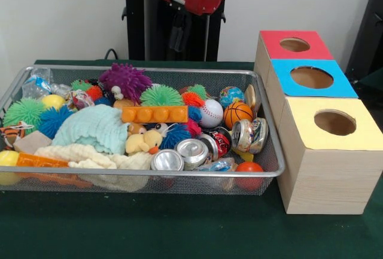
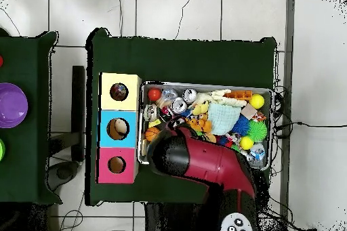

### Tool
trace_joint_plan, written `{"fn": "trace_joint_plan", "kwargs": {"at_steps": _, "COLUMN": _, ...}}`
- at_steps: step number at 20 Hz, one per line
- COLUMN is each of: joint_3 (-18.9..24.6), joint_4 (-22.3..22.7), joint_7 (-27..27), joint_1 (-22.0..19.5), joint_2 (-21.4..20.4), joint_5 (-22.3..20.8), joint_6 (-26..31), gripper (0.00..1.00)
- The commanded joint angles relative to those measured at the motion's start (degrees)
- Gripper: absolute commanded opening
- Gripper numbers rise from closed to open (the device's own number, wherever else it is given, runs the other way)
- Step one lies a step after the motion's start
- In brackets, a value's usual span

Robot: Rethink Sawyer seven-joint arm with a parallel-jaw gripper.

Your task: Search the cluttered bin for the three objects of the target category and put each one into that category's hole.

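Front view shows a wire bin [image 1: 270, 151] in the left and middle of the frame, standing on a counter [image 1: 179, 229] with a dark green cover. The bin is full of mixed things: a purple spiky ball [image 1: 127, 80] at the upper middle, a green spiky ball [image 1: 160, 96] just beside it, an orange block with round bumps [image 1: 154, 114], a light green knitted cloth [image 1: 93, 128], a yellow plush toy [image 1: 143, 142], a baseball [image 1: 210, 113] touching a small basketball [image 1: 237, 114], a small globe ball [image 1: 231, 96] behind them, and several crushed cans [image 1: 192, 152] at the lower right of the bin. To the right of the bin stand three wooden boxes in a row, each with a round hole on top: a red box [image 1: 294, 45] at the upper right, a blue box [image 1: 311, 78] in the middle and a yellow box [image 1: 333, 122] nearest to the lower right. In the overhead view the red and black arm [image 2: 203, 164] covers the lower left part of the bin [image 2: 271, 116], and the yellow box [image 2: 120, 91], the blue box [image 2: 118, 128] and the red box [image 2: 116, 164] lie at the left of the bin, each with something inside its hole. The fingers can't be made out in either view, so I cannot tell if they are open or closed.
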Motion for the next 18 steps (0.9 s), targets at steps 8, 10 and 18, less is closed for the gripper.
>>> {"fn": "trace_joint_plan", "kwargs": {"at_steps": 8, "joint_3": 11.72, "joint_4": 7.73, "joint_7": -8.42, "joint_1": -12.15, "joint_2": -2.63, "joint_5": -13.81, "joint_6": -5.22, "gripper": 0.0}}
{"fn": "trace_joint_plan", "kwargs": {"at_steps": 10, "joint_3": 11.91, "joint_4": 7.62, "joint_7": -7.34, "joint_1": -12.76, "joint_2": -2.4, "joint_5": -15.46, "joint_6": -6.2, "gripper": 0.0}}
{"fn": "trace_joint_plan", "kwargs": {"at_steps": 18, "joint_3": 13.32, "joint_4": 6.07, "joint_7": -4.92, "joint_1": -15.53, "joint_2": -0.5, "joint_5": -20.46, "joint_6": -8.85, "gripper": 0.0}}
